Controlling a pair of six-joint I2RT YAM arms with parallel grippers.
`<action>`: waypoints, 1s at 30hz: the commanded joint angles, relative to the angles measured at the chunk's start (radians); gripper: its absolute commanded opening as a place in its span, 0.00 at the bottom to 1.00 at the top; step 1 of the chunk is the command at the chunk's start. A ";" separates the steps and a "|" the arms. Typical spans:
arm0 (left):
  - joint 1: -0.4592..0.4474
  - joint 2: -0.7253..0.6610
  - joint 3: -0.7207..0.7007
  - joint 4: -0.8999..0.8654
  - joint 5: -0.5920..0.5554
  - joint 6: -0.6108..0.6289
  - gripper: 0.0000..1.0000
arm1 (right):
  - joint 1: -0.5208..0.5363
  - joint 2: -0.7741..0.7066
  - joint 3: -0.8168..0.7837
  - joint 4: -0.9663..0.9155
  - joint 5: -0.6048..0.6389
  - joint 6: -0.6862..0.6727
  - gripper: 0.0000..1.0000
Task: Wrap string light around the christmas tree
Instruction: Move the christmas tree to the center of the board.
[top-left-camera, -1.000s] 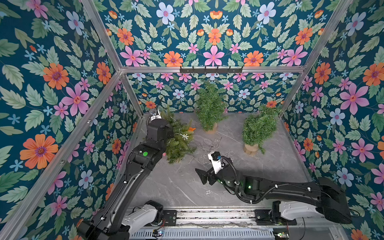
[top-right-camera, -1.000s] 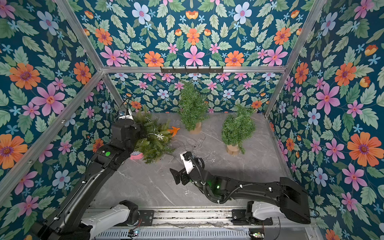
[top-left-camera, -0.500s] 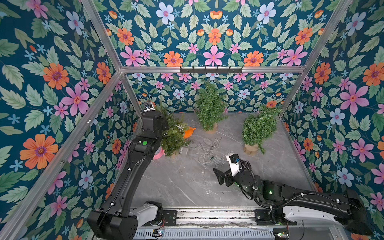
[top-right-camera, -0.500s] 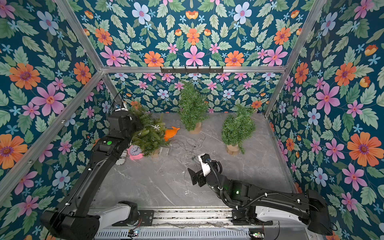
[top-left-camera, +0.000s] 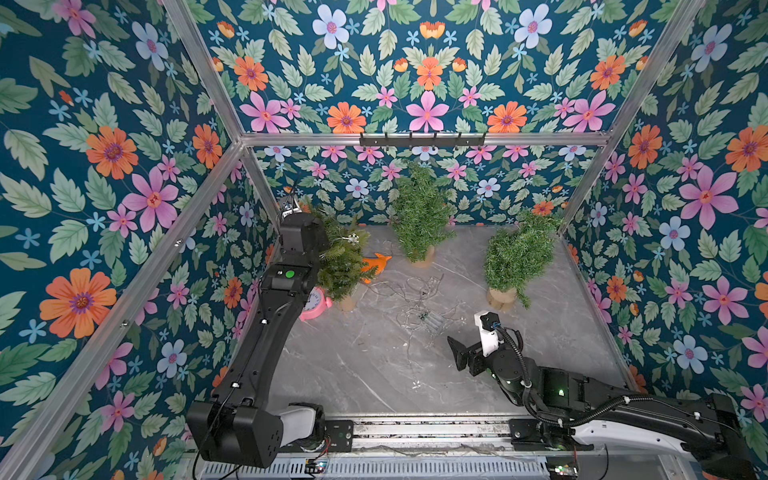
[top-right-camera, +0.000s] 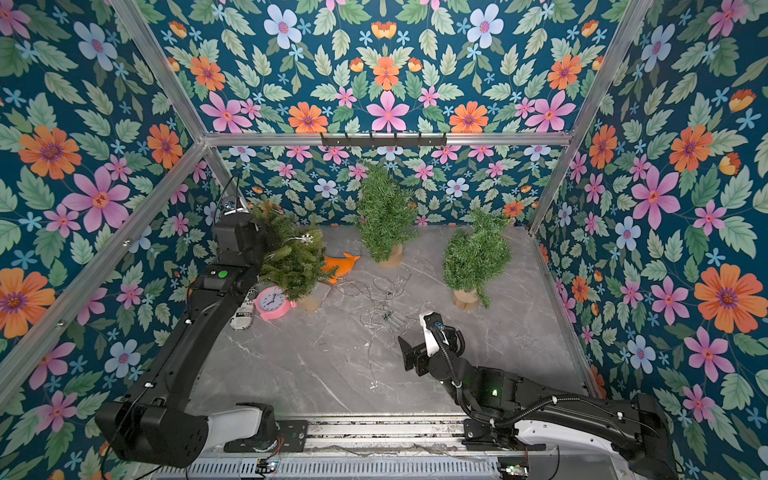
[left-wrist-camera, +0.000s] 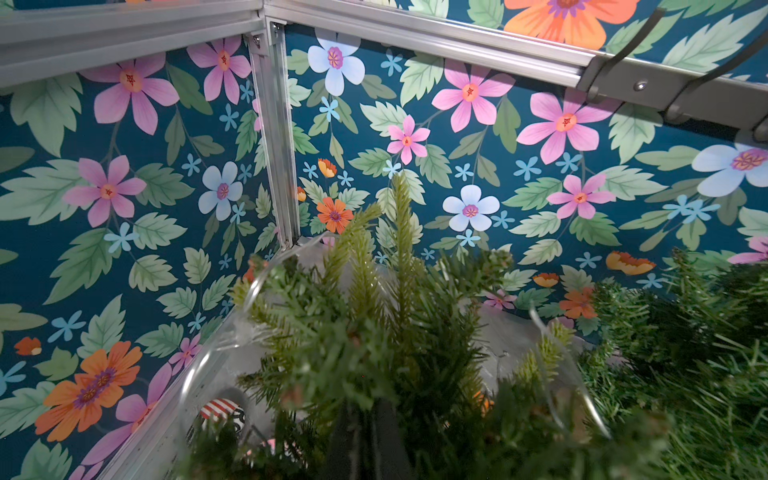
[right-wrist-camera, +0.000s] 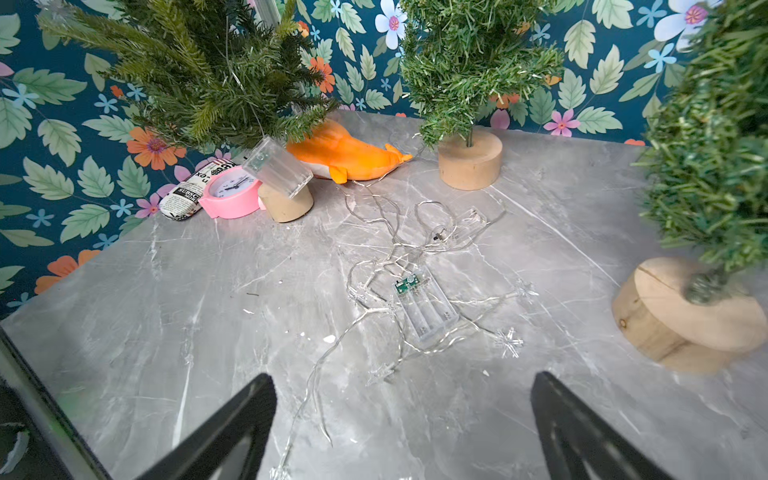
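Observation:
The left christmas tree (top-left-camera: 345, 262) leans in the back left corner on its wooden base (right-wrist-camera: 286, 203). A silver wire with a snowflake (top-left-camera: 353, 238) lies over its branches, and a clear battery box (right-wrist-camera: 276, 166) hangs by its base. My left gripper (left-wrist-camera: 368, 409) is buried in its branches, shut on a thin stem of the tree. More string light (top-left-camera: 419, 307) (right-wrist-camera: 415, 257) lies tangled on the table with another battery box (right-wrist-camera: 428, 311). My right gripper (top-left-camera: 469, 345) (right-wrist-camera: 403, 382) hovers open over the table in front of that tangle, holding nothing.
Two more trees stand on wooden bases at the back middle (top-left-camera: 419, 216) and on the right (top-left-camera: 519, 253). An orange plush fish (top-left-camera: 374, 264), a pink clock (top-right-camera: 272, 303) and a newsprint pouch (top-right-camera: 242, 318) lie by the left tree. Flowered walls enclose the table.
My left arm has swung toward the back left corner, taking the tree with it. My right arm has drawn back toward the front right, still open.

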 joint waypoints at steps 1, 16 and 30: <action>0.008 0.024 0.006 -0.002 -0.002 0.032 0.00 | -0.001 -0.010 -0.001 -0.027 0.032 0.034 0.96; 0.028 0.114 0.097 0.080 0.035 0.060 0.00 | -0.009 -0.008 -0.009 -0.040 0.040 0.062 0.96; 0.046 0.127 0.061 0.156 0.052 0.081 0.00 | -0.021 -0.011 -0.022 -0.025 0.033 0.083 0.96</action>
